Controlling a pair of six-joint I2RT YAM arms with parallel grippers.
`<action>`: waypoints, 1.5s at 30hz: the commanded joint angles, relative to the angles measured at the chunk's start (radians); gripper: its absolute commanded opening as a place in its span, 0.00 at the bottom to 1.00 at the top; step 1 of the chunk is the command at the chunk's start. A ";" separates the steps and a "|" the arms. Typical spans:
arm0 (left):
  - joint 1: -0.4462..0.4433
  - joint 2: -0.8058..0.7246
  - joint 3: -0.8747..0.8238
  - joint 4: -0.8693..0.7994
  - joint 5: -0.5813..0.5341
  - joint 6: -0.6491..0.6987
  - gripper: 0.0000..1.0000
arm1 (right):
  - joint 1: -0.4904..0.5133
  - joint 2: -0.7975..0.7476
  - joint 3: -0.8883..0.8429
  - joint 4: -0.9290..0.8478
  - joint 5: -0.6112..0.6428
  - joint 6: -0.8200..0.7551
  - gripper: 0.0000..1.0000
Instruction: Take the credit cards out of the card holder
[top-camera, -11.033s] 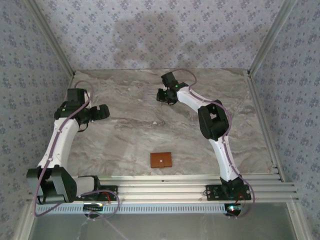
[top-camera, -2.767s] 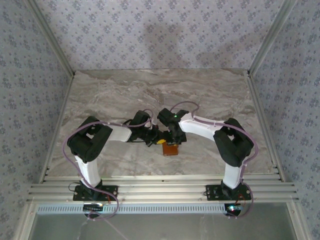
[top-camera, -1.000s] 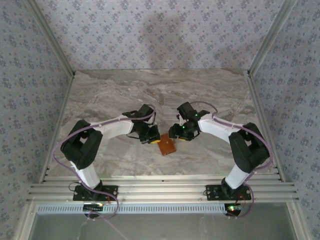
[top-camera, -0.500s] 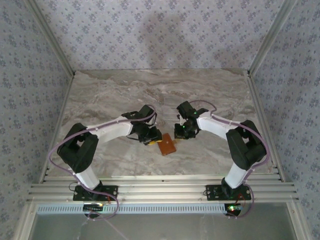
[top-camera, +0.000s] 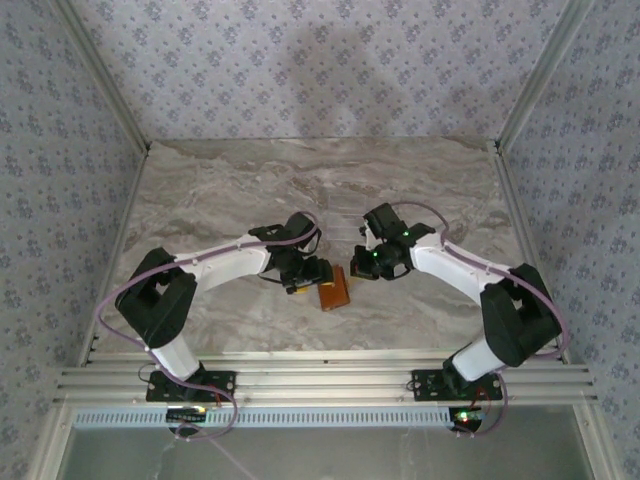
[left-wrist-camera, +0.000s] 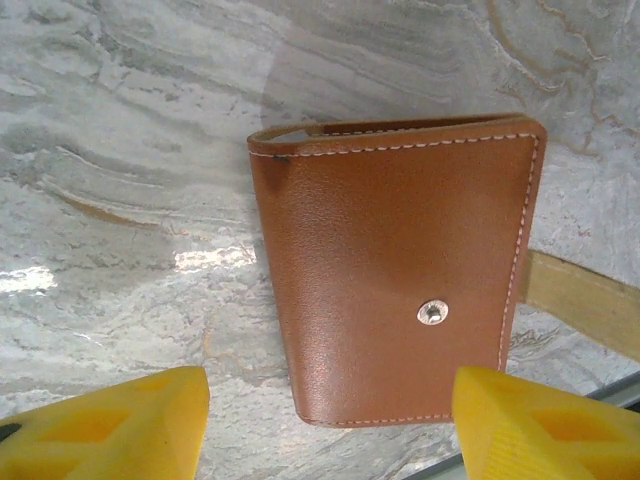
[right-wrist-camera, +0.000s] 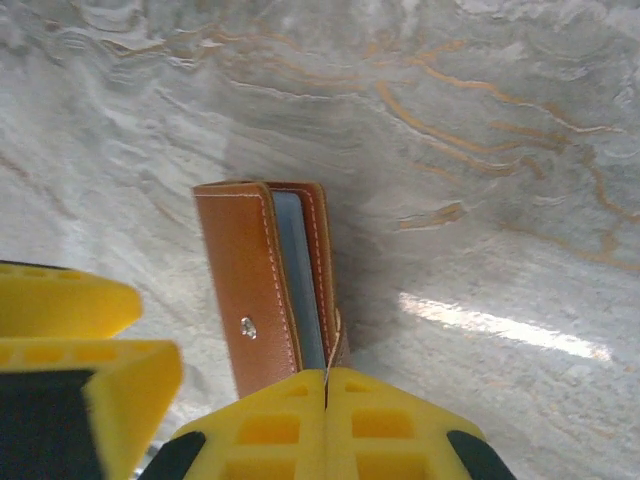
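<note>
**Fig.** Shows the holder (top-camera: 334, 289) on the table (top-camera: 250, 190), near the middle and flanked by both arms.

Shows the left gripper (left-wrist-camera: 325, 430) standing open, one yellow fingertip (left-wrist-camera: 110, 420) to the left of the holder's near short end, the other above its right corner, both apart from the leather (width across the gap, long axis running straight away from the wrist).

Shows the right gripper (right-wrist-camera: 327, 400) closed, pads pressed flat together, apparently pinching the thin tab (right-wrist-camera: 340, 345) at the holder's long edge.

Note the stud (left-wrist-camera: 432, 312) bare on the upper brown cover, hence unsnapped. Note the grey-blue inner face (right-wrist-camera: 295, 280) just visible between the two brown covers: open a crack, cards presumably inside.

Decisive relation: holder ahead of the left gripper but off to the right of the middle of its jaws, tab drawn off sideways toward the right gripper.

Judged next: a short advance and squeeze by the left to pin the body, then a pull by the right to swing the cover. Risk of dragging the whole holder if unpinned.
</note>
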 joint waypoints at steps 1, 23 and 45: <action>-0.011 -0.028 0.007 0.051 0.030 -0.029 0.68 | 0.011 -0.040 -0.022 0.014 -0.046 0.057 0.00; -0.013 0.002 -0.019 0.103 0.052 -0.050 0.76 | 0.041 -0.127 -0.033 0.017 -0.059 0.121 0.00; -0.003 -0.059 -0.036 -0.022 -0.099 -0.006 0.28 | 0.018 -0.157 -0.045 -0.021 -0.029 0.114 0.00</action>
